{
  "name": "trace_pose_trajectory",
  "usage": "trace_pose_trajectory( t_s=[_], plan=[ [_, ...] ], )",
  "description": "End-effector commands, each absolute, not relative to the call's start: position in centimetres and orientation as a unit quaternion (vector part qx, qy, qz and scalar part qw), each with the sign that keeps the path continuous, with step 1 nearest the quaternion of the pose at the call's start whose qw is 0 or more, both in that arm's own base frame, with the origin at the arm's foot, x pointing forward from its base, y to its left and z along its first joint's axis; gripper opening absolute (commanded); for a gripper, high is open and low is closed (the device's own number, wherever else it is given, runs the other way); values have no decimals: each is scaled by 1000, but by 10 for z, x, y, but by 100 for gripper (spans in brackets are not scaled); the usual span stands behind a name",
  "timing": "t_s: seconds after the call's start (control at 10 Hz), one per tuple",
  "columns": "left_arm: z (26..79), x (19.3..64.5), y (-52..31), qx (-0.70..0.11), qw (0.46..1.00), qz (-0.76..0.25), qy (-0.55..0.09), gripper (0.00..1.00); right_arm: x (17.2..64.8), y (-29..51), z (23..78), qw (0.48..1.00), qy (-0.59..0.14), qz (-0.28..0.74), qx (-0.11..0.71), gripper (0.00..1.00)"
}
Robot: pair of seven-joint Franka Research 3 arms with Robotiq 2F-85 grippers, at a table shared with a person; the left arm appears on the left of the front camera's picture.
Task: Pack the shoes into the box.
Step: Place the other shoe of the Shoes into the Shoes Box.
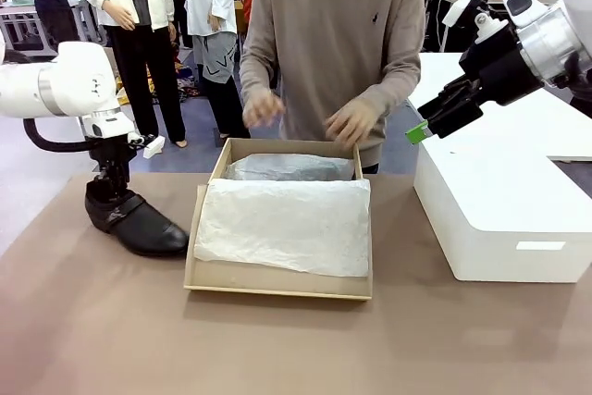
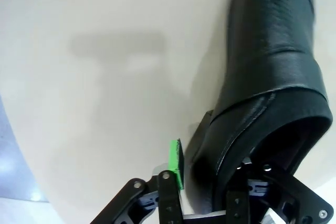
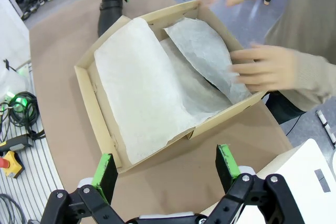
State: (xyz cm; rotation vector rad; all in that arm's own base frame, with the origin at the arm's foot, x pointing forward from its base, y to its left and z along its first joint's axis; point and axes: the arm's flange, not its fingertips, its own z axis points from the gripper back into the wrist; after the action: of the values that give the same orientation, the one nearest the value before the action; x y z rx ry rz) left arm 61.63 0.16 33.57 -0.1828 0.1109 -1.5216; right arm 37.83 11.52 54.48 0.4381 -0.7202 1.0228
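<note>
One black dress shoe [image 1: 139, 224] is stood on the table [image 1: 296, 349] at the cardboard shoebox's [image 1: 277, 281] 9 o'clock, long axis 10-to-4, toe boxward; its heel collar is straddled by the part-closed left jaws, grip unconfirmed. Right jaws are held wide open, empty, at 2 o'clock. Dark shape [image 1: 277, 169] under tissue paper [image 1: 287, 228] at 12 o'clock: possibly shoe two.

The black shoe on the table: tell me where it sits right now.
In the front view the black shoe stands on the left side of the table, just left of the cardboard box, with the left gripper straddling its heel collar.
</note>
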Motion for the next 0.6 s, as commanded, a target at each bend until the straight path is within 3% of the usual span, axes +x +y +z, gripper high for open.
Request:
trace_pose_trajectory(
  t_s=[0.0,0.5],
  plan=[
    [336,617,6,-76,713,-695,48,0,381,115,544,781,-342,477,213,100],
    [343,614,6,-51,723,-686,61,0,381,115,544,781,-342,477,213,100]
  ],
)
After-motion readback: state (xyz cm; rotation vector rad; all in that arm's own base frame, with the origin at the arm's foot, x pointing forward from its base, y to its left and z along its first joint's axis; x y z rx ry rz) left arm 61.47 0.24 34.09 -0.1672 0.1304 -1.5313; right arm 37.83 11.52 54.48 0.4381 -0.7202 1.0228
